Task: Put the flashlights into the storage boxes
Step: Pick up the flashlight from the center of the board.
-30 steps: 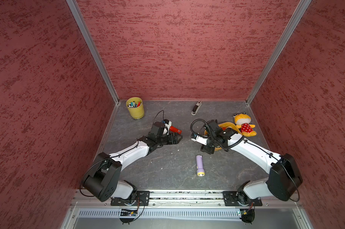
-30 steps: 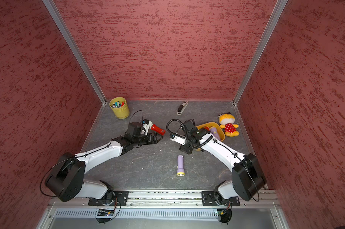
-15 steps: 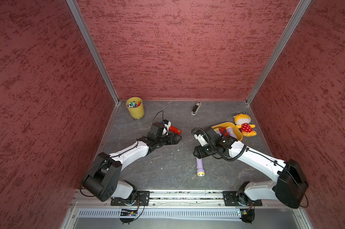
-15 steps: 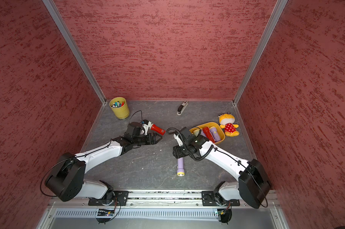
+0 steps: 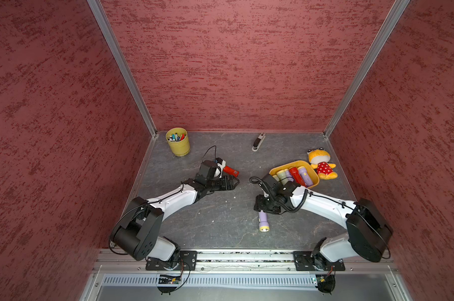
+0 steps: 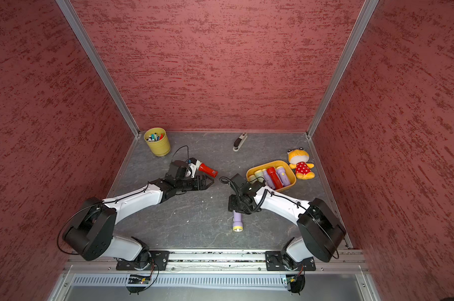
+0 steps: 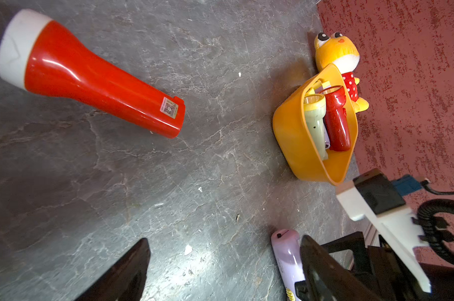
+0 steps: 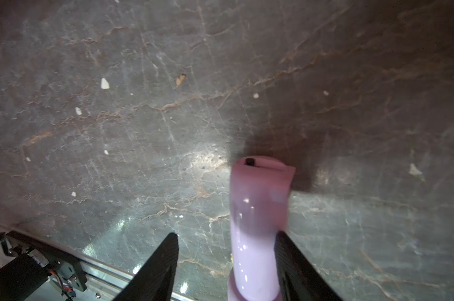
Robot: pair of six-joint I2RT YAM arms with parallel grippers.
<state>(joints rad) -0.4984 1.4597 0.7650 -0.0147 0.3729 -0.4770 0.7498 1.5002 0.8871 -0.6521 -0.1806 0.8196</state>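
Jaws apart, the right gripper (image 8: 225,234) straddles the barrel of a lilac flashlight (image 8: 258,221) lying on the bench (image 8: 116,117). One finger (image 8: 296,265) is close beside the barrel and the other stands clear, so there is no grip on it. In both top views this flashlight lies right of centre toward the front edge, its head pointing at that edge. The left gripper (image 5: 235,183) hangs low near the bench's middle, jaws wide and empty, with a red flashlight (image 5: 230,171) just beside it on the back-edge side. Near the right edge, an orange tray (image 5: 287,164) holds several flashlights (image 5: 296,176) side by side, with a plush toy (image 5: 321,164) just beside it. A yellow cup (image 5: 179,146) of pens occupies the back left corner, and a stapler (image 5: 258,142) lies near the back edge.
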